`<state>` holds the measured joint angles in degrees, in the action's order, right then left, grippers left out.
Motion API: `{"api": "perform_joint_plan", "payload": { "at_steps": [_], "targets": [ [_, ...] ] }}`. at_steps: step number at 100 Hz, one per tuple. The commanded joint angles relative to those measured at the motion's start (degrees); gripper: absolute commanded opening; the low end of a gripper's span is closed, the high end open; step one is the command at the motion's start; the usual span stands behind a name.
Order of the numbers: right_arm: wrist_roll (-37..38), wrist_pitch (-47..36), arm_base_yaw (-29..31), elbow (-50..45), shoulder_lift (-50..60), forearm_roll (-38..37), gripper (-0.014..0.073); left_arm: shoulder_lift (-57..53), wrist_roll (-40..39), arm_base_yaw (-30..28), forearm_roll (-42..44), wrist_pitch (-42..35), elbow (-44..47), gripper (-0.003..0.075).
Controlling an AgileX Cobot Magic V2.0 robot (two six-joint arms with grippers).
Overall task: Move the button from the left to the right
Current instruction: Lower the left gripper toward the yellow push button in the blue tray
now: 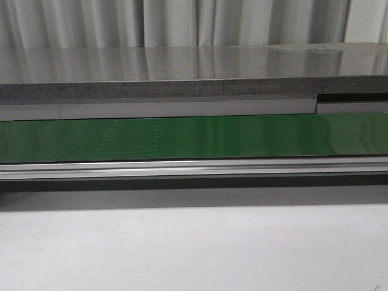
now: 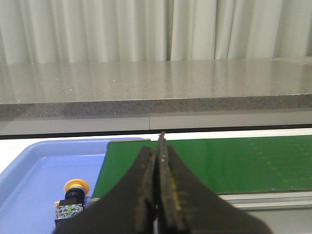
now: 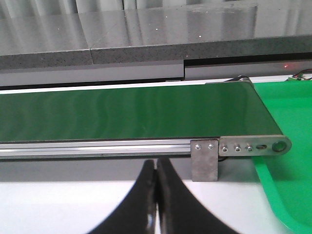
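Starting at the tools, you have the left gripper (image 2: 157, 195) clenched, its black fingers pressed together on nothing, hanging above the near edge of the green conveyor belt (image 2: 234, 163). Your right gripper (image 3: 156, 200) is likewise pinched closed and empty, over the pale table just short of the belt's metal end bracket (image 3: 204, 158). Neither arm shows in the front view. Beside the left gripper you see the button (image 2: 72, 197), a small push-button with a round yellow-orange cap on a black blocky body with blue-green marks, lying tipped on its side in the shallow blue plastic tray (image 2: 34, 165) at the belt's left end; nothing else appears in that tray. At the right end sits a green plastic tray (image 3: 287, 185), and the part in view holds nothing. Watch the first reach: you must spread those fingers before descending, or they will likely shove the button across the tray. Because it lies tilted, a pinch on the rounded cap could slip and roll it away.
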<state>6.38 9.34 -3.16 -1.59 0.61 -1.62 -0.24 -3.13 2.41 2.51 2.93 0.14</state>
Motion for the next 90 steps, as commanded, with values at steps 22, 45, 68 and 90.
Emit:
{"api": "perform_joint_plan", "payload": {
  "at_steps": [22, 45, 68, 90],
  "targets": [
    [-0.2, -4.8, 0.4, 1.0, 1.1, -0.5, -0.0066, -1.8, -0.6, -0.2, -0.4, -3.9, 2.6, -0.002],
    [-0.2, -4.8, 0.4, 1.0, 1.1, -0.5, -0.0066, -1.8, -0.6, -0.2, -0.4, -4.7, 2.6, -0.002],
    [-0.2, -4.8, 0.4, 1.0, 1.1, -0.5, -0.0066, -1.5, -0.6, -0.2, -0.4, -4.3, 2.1, -0.002],
    [-0.2, -4.8, 0.4, 1.0, 1.1, -0.5, -0.0066, 2.1, -0.6, -0.2, -2.5, 0.3, -3.1, -0.002]
  ]
}}
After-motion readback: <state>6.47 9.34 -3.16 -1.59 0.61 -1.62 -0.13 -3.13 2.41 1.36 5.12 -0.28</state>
